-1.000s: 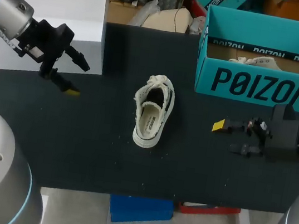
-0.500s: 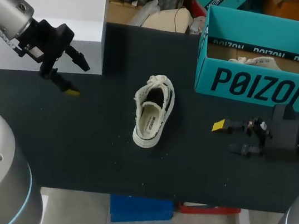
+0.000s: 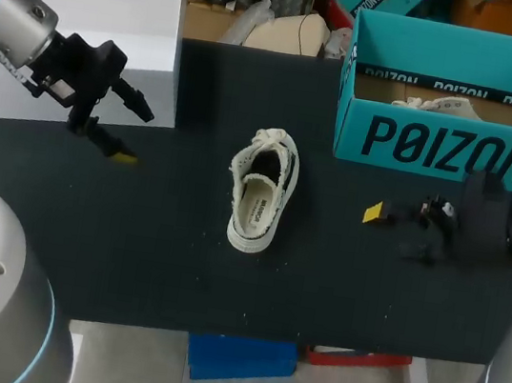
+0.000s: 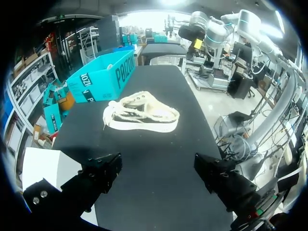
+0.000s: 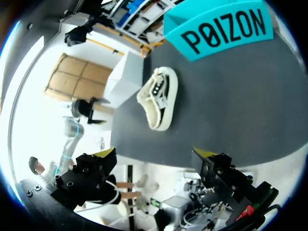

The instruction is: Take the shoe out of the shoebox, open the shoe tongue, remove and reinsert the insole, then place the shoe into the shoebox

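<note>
You've got a black table (image 3: 158, 264) with the shoe (image 3: 259, 202) mid-table, teal shoebox (image 3: 436, 151) back right, white box (image 3: 96, 33) back left.

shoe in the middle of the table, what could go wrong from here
1. The shoe lies loose on the table, with both jaws open and apart from it. Pulling the insole with one arm alone could drag the whole shoe.
2. Its laces spread loose at the opening, so the jaws may snag them instead.
3. The shoebox already holds another shoe, which may crowd the return.
</note>
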Robot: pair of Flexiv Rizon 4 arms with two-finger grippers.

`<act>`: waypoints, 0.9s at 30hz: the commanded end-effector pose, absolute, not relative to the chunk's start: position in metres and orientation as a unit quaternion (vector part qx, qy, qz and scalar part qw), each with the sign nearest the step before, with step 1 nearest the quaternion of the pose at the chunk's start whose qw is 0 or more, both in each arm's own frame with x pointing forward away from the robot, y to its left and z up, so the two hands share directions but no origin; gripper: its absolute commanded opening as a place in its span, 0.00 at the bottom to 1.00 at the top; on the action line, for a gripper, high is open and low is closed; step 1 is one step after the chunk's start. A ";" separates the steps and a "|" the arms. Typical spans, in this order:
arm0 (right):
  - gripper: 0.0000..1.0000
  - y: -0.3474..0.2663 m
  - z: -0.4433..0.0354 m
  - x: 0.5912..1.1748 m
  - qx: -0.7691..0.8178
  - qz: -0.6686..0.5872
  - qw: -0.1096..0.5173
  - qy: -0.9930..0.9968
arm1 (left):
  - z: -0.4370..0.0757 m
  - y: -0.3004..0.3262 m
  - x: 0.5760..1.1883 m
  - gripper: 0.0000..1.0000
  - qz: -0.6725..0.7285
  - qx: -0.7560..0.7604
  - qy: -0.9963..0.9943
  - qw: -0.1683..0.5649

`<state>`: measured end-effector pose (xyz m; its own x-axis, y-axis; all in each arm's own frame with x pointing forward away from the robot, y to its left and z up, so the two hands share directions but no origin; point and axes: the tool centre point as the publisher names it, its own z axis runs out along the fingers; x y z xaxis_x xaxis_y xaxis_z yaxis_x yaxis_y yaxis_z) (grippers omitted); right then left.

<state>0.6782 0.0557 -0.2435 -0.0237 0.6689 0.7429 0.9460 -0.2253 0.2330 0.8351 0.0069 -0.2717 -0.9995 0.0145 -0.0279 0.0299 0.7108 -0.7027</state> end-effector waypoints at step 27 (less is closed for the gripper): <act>1.00 0.148 -0.266 0.784 -0.680 -0.133 0.016 -0.721 | -0.272 0.007 0.834 1.00 -0.379 0.012 0.925 0.012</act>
